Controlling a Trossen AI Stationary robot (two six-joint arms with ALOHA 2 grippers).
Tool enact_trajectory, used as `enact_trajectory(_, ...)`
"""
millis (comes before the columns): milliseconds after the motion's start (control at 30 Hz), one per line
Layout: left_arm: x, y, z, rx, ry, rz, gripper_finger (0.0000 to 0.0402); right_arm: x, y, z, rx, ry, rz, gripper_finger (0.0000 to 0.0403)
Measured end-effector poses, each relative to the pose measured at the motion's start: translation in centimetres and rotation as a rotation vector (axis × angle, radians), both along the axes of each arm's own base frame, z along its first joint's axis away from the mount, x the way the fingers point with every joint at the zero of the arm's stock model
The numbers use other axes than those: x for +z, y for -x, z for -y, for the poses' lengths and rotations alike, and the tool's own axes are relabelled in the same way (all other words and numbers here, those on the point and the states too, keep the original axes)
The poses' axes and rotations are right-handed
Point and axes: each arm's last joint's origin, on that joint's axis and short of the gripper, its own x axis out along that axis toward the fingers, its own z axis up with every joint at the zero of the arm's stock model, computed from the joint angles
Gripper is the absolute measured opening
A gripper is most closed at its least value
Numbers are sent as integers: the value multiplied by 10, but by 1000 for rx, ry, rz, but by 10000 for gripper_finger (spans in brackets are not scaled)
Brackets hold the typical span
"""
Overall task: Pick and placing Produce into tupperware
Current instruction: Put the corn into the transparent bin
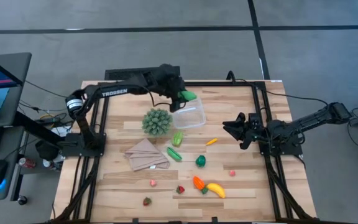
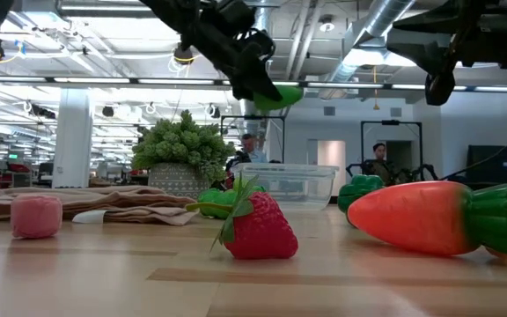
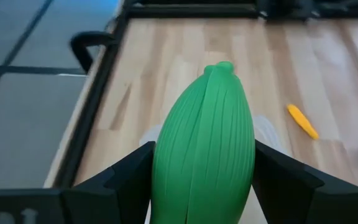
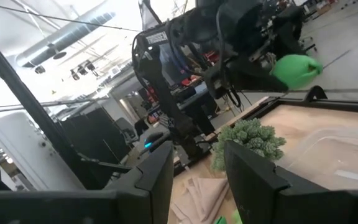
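Observation:
My left gripper (image 1: 182,94) is shut on a ribbed green pod (image 3: 205,149) and holds it in the air above the far rim of the clear tupperware (image 1: 189,116). The tupperware stands beside the spiky green ball (image 1: 156,121). Other produce lies on the table: two green pods (image 1: 177,137), a green pepper (image 1: 200,161), a carrot (image 1: 197,183), a banana (image 1: 215,190) and small strawberries (image 1: 180,189). My right gripper (image 1: 234,129) waits at the table's right side, open, with nothing between its fingers (image 4: 160,174). My left gripper pinches the pod by its two long sides (image 3: 163,168) between the two fingers (image 3: 126,180). The pod lies along the fingers, with its pointed tip (image 3: 224,66) sticking out beyond them. The fingers slant downward from the table's far left. The pod hangs clear of the table and the tupperware.
A tan folded cloth (image 1: 146,154) lies near the ball on the left. A small yellow-orange piece (image 1: 211,142) lies right of the tupperware. Black frame rails run along the table's left, right and far edges.

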Motion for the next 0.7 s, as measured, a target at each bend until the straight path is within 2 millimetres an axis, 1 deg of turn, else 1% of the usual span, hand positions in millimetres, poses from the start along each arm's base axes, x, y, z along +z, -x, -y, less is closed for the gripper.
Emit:
enact_trajectory(67,-5,-3,1,51,32,-15,226,0,0,0,0,0,1,136)
enact_trajectory(133,-15,-5,1,91,82,-53,226,0,0,0,0,0,1,136)
enact_trajectory(233,-24,-9,1,150,146,-68,226,0,0,0,0,0,-1,136)
enact_trajectory(400,-37,-25,-2,216,235,-81,226,-1,0,0,0,3,-11,136)
enact_trajectory(533,-40,-38,-4,238,274,-86,226,-1,0,0,0,3,-13,136)
enact_trajectory(700,-58,-53,-7,245,309,-205,226,-1,0,0,1,3,-12,136)
